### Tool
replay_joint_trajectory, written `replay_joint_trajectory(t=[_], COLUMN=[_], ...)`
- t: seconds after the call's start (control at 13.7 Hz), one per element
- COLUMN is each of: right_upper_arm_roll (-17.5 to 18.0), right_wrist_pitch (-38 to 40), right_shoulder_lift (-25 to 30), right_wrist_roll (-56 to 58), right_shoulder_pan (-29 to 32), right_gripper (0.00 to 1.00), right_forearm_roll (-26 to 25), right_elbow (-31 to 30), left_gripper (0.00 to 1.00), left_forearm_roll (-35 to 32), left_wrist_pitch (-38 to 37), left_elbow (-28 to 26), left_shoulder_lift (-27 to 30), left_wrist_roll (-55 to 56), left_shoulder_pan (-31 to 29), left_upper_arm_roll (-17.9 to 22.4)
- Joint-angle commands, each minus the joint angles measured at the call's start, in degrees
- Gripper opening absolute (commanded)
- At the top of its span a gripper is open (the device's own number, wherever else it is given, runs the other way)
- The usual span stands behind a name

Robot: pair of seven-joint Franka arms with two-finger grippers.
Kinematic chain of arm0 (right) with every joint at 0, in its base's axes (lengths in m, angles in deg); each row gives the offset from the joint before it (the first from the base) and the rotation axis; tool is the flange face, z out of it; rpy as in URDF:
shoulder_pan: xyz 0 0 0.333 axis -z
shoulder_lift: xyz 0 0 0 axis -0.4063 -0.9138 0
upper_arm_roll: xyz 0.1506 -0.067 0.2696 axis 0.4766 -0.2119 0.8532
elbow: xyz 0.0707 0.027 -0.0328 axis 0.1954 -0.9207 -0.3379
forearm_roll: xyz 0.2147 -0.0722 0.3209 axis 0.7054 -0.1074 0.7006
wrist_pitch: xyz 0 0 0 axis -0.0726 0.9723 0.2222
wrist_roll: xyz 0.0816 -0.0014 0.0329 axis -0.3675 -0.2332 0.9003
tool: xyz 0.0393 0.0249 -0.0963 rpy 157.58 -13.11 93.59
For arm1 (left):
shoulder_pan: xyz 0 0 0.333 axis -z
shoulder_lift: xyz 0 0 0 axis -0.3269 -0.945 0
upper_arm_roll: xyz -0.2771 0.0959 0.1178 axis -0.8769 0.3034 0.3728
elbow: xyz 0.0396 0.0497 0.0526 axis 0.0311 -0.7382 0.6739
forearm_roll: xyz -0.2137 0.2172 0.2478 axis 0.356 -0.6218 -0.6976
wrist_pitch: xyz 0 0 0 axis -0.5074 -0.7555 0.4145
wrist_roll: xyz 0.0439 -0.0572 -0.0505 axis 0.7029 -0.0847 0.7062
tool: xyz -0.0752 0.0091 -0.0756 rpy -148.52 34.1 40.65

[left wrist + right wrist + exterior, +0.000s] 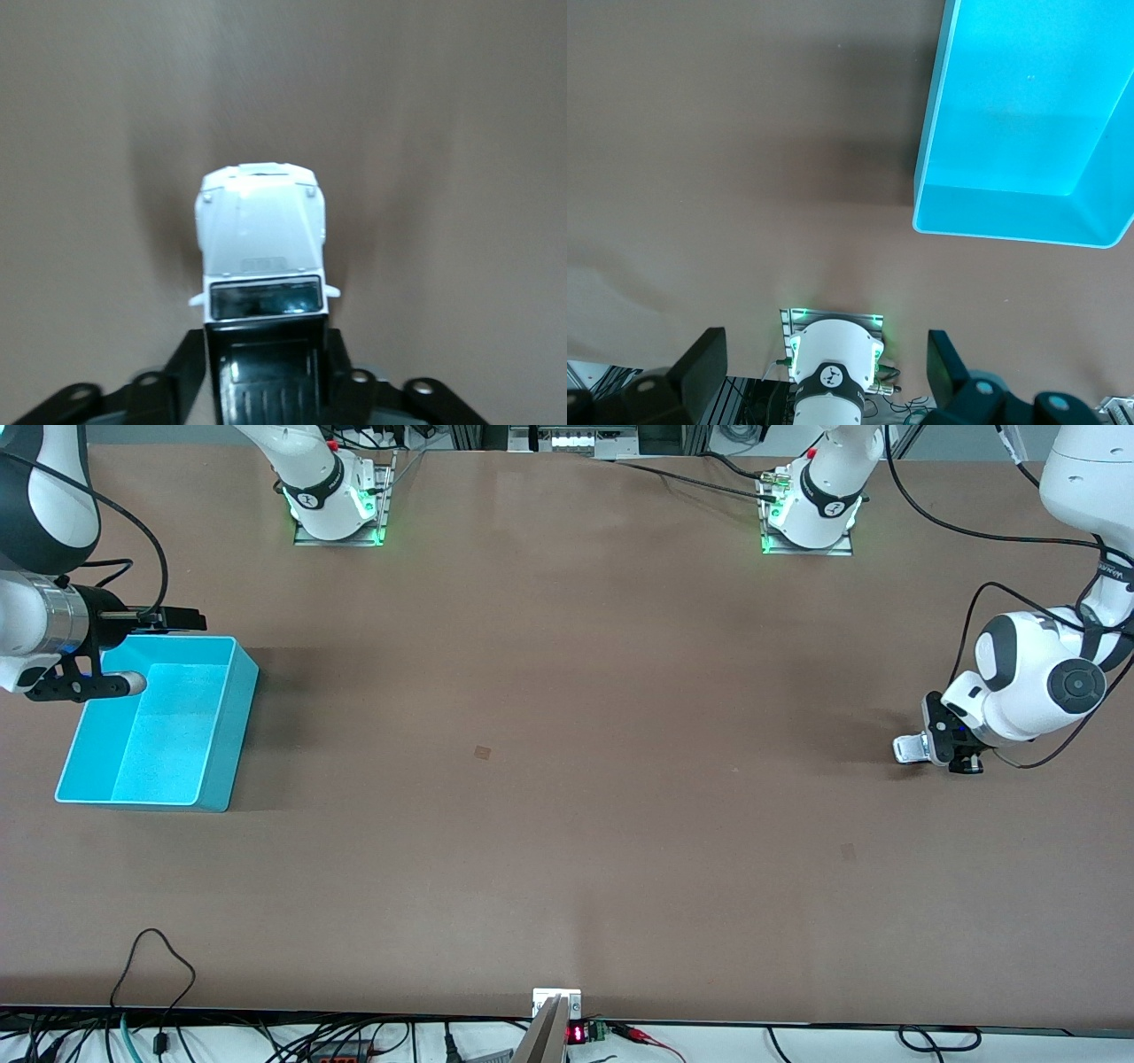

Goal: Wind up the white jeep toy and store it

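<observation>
White jeep toy (261, 239) report: it's a boxy little thing with a white hood, a dark, glossy windshield and a black ribbed roof panel. There are tiny white mirrors sticking out on both sides, plus a small grey plate on the hood near the glass.

Going across the table (567, 779) from my right arm's end, the turquoise bin (221, 771) sits there. My right gripper (197, 618) hangs sideways over the bin's rim, on the side toward the bases. Its jaws are spread wide with nothing between them. That arm is just waiting.

There's a long stretch of brown tabletop after that, and then my left gripper (941, 742) is down low near my left arm's end. The jeep is right there with it, well apart from the bin. Its roof end is tucked inside the gripper and its hood pokes out past the tips, pointing toward the bin's end of the table.

Stuff I can't make out:
- **Grip:** I honestly can't tell if my left gripper is clamped on the jeep or just sitting around it.
- **Wheels:** They're out of sight, so I can't say if it's resting on the table.
- **Back of the jeep:** It's cut off in the left wrist view.
- **Front view:** Only a small white bit shows beside the gripper.
</observation>
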Motion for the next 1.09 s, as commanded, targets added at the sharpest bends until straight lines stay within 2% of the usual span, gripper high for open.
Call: replay_joint_trajectory(t=[0.0, 0.22, 0.65, 1.02], right_upper_arm_roll=[0.2, 0.2, 0.2, 0.2], right_wrist_pitch=[1.0, 1.0, 1.0, 1.2], right_shoulder_lift=[-0.6, -0.5, -0.6, -0.5], right_wrist_roll=[1.0, 1.0, 1.0, 1.0], right_shoulder_pan=[0.3, 0.3, 0.3, 0.2], right_gripper=[1.00, 1.00, 1.00, 1.00], right_forearm_roll=[-0.5, -0.5, -0.5, -0.5], right_elbow=[1.1, 1.1, 1.1, 1.2], left_gripper=[1.00, 1.00, 1.00, 1.00], left_forearm_roll=[-1.2, -1.1, -0.6, 1.2], left_wrist_pitch=[-5.6, -8.2, -9.1, -9.1], left_elbow=[0.2, 0.2, 0.6, 1.0], left_shoulder_lift=[5.2, 8.3, 9.7, 12.0], left_wrist_roll=[-0.3, -0.3, -0.1, 0.0], left_shoulder_pan=[-4.2, -4.1, -3.5, 0.6], left_upper_arm_roll=[-7.0, -9.3, -12.1, -12.6])
